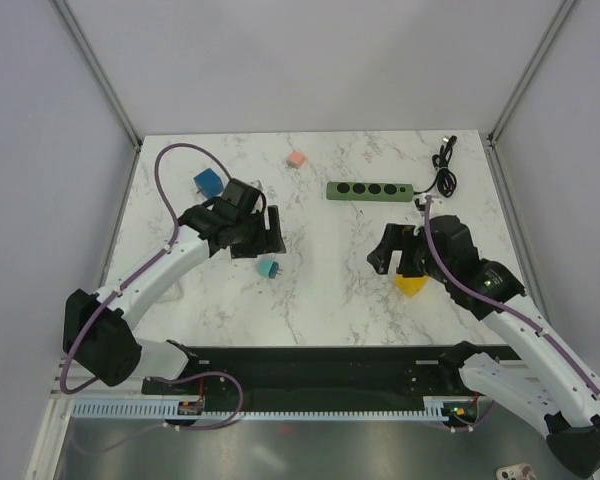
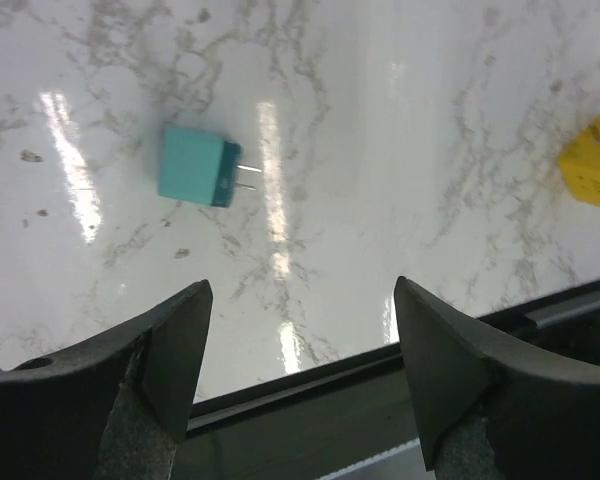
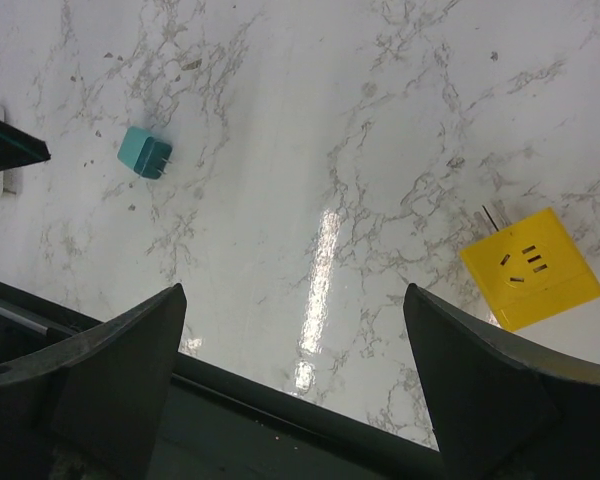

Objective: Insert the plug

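Currently pre-grasp | left gripper [image 2: 302, 292] spread, empty, hovering by teal plug [image 2: 198, 167] lying on its side, likely lining up pickup | right gripper [image 3: 292, 292] spread, empty, beside yellow adapter [image 3: 531, 268] | power strip [image 1: 370, 191] sockets free

Left black two-finger gripper [image 2: 302, 285]: jaws apart — pointing down and rightward.
Right black two-finger gripper [image 3: 294, 290]: jaws spread wide — pointing down and leftward.

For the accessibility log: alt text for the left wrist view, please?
A teal plug lies on the marble table, prongs pointing right, beyond the open, empty left gripper. A yellow adapter shows at the right edge.
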### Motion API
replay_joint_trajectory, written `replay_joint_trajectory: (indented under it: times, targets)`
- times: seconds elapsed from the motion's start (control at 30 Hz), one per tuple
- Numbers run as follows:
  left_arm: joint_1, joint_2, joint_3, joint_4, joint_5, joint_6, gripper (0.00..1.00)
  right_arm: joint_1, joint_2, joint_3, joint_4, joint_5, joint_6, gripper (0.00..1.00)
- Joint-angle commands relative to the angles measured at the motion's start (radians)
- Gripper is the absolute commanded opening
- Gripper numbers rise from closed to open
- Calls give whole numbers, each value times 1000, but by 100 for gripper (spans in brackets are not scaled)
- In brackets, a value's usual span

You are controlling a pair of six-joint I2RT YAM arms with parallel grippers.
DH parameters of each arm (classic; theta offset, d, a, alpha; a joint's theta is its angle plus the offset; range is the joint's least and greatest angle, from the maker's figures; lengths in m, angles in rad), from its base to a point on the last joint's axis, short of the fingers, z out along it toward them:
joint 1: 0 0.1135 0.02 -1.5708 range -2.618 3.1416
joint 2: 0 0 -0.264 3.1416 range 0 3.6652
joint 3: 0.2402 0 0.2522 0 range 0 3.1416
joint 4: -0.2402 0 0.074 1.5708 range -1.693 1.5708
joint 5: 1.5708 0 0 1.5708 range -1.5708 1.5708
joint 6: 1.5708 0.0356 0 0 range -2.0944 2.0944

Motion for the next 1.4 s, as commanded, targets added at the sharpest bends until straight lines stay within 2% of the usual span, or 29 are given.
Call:
replay_joint_trajectory:
  times: [0.0, 0.03, 0.1, 0.13, 0.23, 0.33, 0.53, 0.67, 0.97, 1.37]
  targets:
    - [27, 33, -32, 3, -136, -60, 80, 4, -10, -9, 34, -27, -7, 98]
    - [49, 41, -45, -1, -166, -82, 80, 4, -11, -10, 36, -38, -13, 98]
    - [102, 59, -66, 0, -109, -132, 80, 2, -19, -15, 36, -41, -15, 98]
    - [161, 64, -95, 3, -80, -210, 80, 4, -24, -18, 34, -38, -15, 98]
    - [217, 79, -120, -32, -52, -391, 81, 4, -41, -30, 34, -52, -7, 98]
    - [218, 108, -100, -84, -43, -522, 81, 4, -62, -48, 33, -57, -1, 98]
    - [217, 220, -91, -81, 132, -681, 82, 4, -71, -55, 24, -75, 4, 98]
    - [215, 257, -83, -81, 103, -766, 82, 4, -88, -56, 10, -63, 1, 98]
    - [212, 393, 4, -61, 70, -754, 82, 4, -107, -70, 7, -58, 1, 98]
    - [197, 458, 32, -47, 21, -748, 79, 4, -82, -64, 11, -64, -7, 98]
